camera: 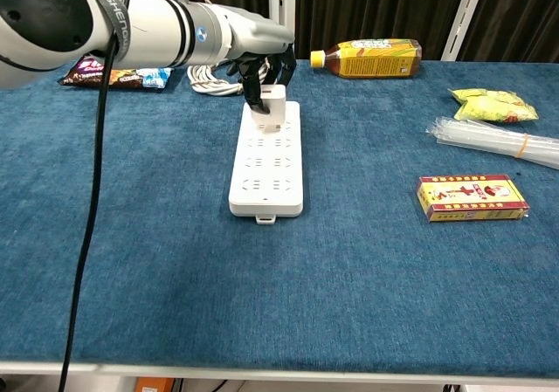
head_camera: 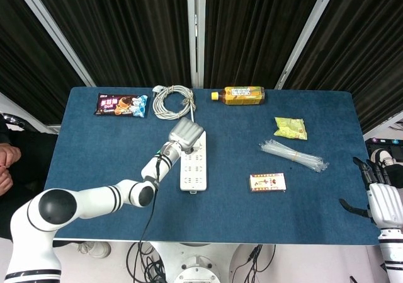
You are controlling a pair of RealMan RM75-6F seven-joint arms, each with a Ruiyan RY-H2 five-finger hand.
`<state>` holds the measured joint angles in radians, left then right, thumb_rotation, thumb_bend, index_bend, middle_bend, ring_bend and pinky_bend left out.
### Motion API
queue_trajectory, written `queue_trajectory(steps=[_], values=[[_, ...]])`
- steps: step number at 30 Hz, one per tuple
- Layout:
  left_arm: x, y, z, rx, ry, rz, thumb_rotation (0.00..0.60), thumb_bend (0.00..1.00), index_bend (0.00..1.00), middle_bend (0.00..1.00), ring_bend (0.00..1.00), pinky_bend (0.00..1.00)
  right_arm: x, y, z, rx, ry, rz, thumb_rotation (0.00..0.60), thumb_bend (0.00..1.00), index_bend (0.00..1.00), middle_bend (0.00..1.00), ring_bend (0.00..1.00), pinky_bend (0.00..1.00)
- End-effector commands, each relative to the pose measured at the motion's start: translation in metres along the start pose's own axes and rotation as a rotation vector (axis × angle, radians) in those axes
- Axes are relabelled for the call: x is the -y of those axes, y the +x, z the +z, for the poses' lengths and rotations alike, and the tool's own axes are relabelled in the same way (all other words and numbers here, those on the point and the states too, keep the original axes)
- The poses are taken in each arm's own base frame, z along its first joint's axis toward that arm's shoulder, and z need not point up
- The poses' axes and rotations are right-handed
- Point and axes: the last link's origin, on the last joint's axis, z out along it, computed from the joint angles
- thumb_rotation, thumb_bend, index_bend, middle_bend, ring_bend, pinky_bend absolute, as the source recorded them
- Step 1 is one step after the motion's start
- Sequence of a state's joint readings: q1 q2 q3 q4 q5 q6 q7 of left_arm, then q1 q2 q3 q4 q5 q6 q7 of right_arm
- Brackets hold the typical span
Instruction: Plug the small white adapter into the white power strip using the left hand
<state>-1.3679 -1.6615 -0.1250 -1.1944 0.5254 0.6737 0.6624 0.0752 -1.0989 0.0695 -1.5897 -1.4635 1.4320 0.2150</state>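
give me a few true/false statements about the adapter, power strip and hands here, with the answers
1. The left hand holds the small white adapter at the far end of the white power strip. True.
2. The right hand grips the drink bottle. False: it holds nothing, at the table's right edge; the bottle lies at the far edge.
3. The red box lies right of the strip. True.
4. The coiled cable sits on the strip. False: it lies beyond it.
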Motion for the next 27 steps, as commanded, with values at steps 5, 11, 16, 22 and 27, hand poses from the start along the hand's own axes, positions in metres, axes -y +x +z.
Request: queue_trajectory(steps=[5, 11, 16, 22, 27], values=[[-0.0027, 0.0009, 0.0020, 0.002, -0.004, 0.000, 0.600, 0.53, 0.69, 0.80, 0.67, 0.65, -0.0004, 0.0002, -0.0007, -0.001, -0.002, -0.001, 0.600, 0.08, 0.00, 0.13, 0.00, 0.00], [-0.0029, -0.0012, 0.0053, 0.019, -0.001, 0.015, 0.600, 0.53, 0.69, 0.80, 0.67, 0.65, -0.0013, 0.0005, -0.0015, -0.002, -0.007, 0.000, 0.600, 0.08, 0.00, 0.13, 0.00, 0.00], [0.0004, -0.0042, 0.0072, 0.029, 0.012, 0.009, 0.600, 0.53, 0.69, 0.80, 0.67, 0.65, -0.0020, 0.0007, -0.0020, -0.004, -0.009, 0.000, 0.600, 0.08, 0.00, 0.13, 0.00, 0.00], [0.0020, -0.0072, 0.0083, 0.030, 0.016, 0.010, 0.600, 0.53, 0.70, 0.81, 0.67, 0.65, -0.0022, 0.0007, -0.0022, -0.004, -0.010, 0.000, 0.600, 0.08, 0.00, 0.13, 0.00, 0.00], [-0.0026, -0.0075, 0.0099, 0.028, 0.007, 0.024, 0.600, 0.53, 0.70, 0.81, 0.67, 0.65, -0.0024, 0.0006, -0.0027, -0.005, -0.011, -0.001, 0.600, 0.08, 0.00, 0.13, 0.00, 0.00]])
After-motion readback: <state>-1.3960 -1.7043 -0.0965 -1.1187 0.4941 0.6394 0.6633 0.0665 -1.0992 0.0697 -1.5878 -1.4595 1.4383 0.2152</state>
